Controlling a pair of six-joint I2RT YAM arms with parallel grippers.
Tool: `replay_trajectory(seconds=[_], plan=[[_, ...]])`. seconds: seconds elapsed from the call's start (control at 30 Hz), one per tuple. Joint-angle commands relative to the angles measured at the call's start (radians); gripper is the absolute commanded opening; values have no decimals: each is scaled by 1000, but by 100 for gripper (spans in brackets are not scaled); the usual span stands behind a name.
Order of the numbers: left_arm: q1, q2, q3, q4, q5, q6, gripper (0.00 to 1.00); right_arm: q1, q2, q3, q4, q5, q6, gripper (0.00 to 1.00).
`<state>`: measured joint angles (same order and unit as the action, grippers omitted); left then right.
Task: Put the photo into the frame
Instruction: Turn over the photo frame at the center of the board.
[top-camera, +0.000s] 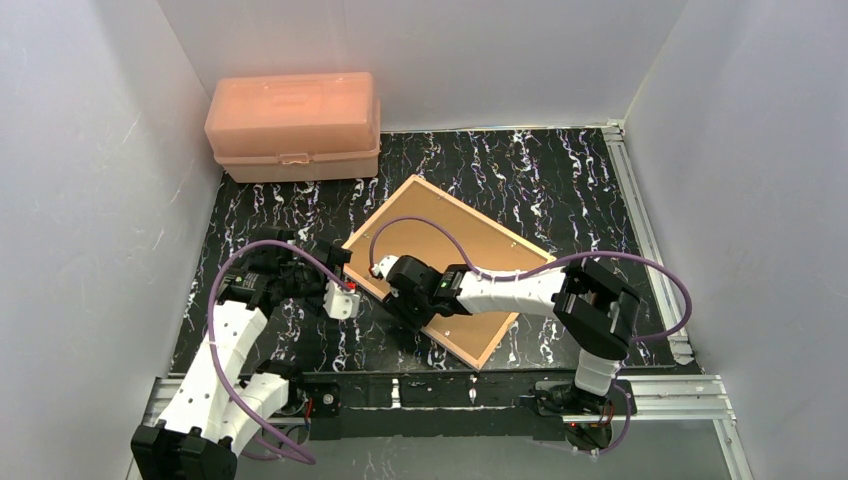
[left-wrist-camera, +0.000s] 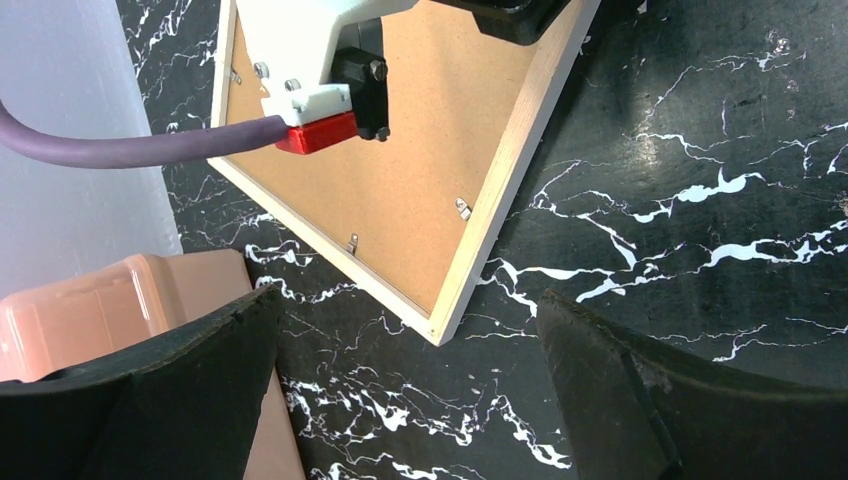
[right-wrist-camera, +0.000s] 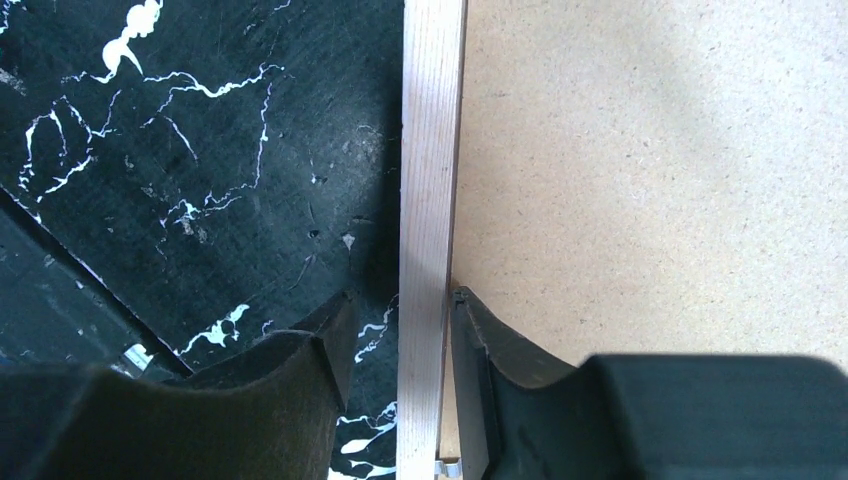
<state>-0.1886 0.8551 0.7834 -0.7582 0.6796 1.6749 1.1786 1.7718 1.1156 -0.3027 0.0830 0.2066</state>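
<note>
Two end effectors attend the frame (top-camera: 478, 335), lying back-up on the surface (top-camera: 560, 180), likely for opening. The right end effector (right-wrist-camera: 400, 300) straddles its wooden rail; whether it pinches, I cannot tell. The left end effector (left-wrist-camera: 408, 298) hovers spread wide, empty. No photo shows.

The frame (right-wrist-camera: 430, 150) rim is pale wood; backing board (right-wrist-camera: 650, 150) matt, seemingly fibreboard; box (top-camera: 293, 125) translucent plastic.

The left gripper (left-wrist-camera: 410, 300) hangs with its fingers wide apart over the table (left-wrist-camera: 700, 150), empty. The frame (left-wrist-camera: 430, 180), back up, points a corner at it. The right arm (left-wrist-camera: 310, 60) and cable (left-wrist-camera: 130, 148) sit over the frame; a box (left-wrist-camera: 120, 300) lies at the back of the table.
</note>
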Motion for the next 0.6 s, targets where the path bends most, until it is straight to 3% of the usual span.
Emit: replay_trajectory(seconds=[0.0,0.1,0.4,0.57], plan=[[5,-13,-3,-13,51,16,96,10,9,-9,25,25,-8,45],[5,-12,-5,-10,52,20,96,14,10,-9,22,44,-13,39],[5,-23,-54,7,73,64,98,18,-3,11,-12,85,-25,6],[-1,-37,-129,85,86,96,98,17,-62,129,-115,104,-41,1]])
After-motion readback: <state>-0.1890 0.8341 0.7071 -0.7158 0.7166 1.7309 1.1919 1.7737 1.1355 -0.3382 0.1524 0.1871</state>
